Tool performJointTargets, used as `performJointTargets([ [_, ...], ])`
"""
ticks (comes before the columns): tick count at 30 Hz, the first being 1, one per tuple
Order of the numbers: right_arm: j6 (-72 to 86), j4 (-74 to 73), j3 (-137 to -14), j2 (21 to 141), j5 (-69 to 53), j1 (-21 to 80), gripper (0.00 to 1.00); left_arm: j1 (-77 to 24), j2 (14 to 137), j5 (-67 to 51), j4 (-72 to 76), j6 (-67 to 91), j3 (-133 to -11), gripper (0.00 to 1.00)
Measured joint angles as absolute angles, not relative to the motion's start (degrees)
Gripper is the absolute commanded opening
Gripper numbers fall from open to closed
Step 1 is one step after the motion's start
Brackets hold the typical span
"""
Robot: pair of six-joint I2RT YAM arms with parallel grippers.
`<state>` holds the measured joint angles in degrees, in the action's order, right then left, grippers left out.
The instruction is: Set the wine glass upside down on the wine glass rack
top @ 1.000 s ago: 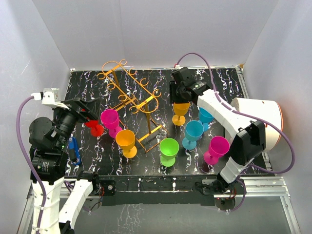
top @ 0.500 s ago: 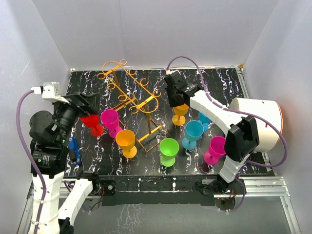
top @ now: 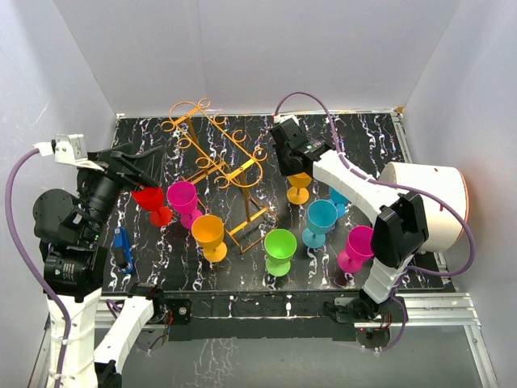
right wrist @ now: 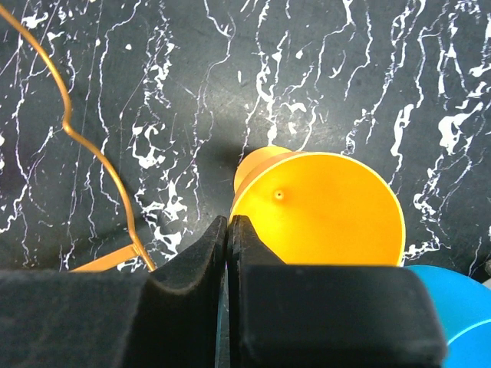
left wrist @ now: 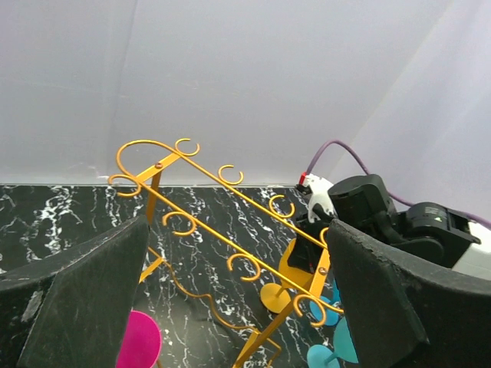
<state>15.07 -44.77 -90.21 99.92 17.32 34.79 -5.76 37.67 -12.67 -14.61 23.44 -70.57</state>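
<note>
An orange wine glass [top: 299,186] [right wrist: 330,207] stands upright on the black marbled table, right of the golden wire wine glass rack [top: 218,158] [left wrist: 230,230]. My right gripper [top: 293,166] [right wrist: 229,225] is shut on the left part of its rim, one finger inside the bowl and one outside. Through the rack's arms, the left wrist view also catches this orange wine glass [left wrist: 298,268]. My left gripper [top: 139,171] [left wrist: 238,307] is raised at the table's left side, open and holding nothing, and faces the rack.
Other glasses stand around the rack: red [top: 152,202], magenta [top: 182,198] and a second orange one [top: 208,233] on its left, green [top: 279,246], teal [top: 321,217], blue [top: 340,194] and pink [top: 359,242] on its right. A white drum [top: 436,202] sits at the right edge.
My right gripper has come down a little to the orange glass's rim and shut on it. My left arm has risen, still open.
</note>
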Motion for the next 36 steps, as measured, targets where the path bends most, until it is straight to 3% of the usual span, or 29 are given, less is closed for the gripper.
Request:
performJointTargets([
  [7, 15.2, -38.6, -85.8, 94.2, 21.1, 35.2, 0.0, -5.8, 40.5, -20.1, -12.8, 25.8, -71.9, 0.99],
  [17, 18.5, -16.8, -75.1, 68.7, 21.9, 35.4, 0.0, -5.8, 48.7, -33.0, -9.1, 33.0, -73.5, 0.99],
  [24, 24.3, -10.1, -75.2, 64.8, 23.0, 35.4, 0.0, -5.8, 55.3, -44.0, 4.6, 46.5, -73.9, 0.99],
  [28, 28.7, -7.0, -75.2, 63.7, 22.4, 35.4, 0.0, -5.8, 58.8, -45.8, 12.7, 56.9, -73.9, 0.9],
  [36, 37.5, 6.0, -72.0, 59.6, 19.0, 35.4, 0.0, -12.8, 68.6, -43.9, 18.4, 68.9, -76.4, 0.94],
])
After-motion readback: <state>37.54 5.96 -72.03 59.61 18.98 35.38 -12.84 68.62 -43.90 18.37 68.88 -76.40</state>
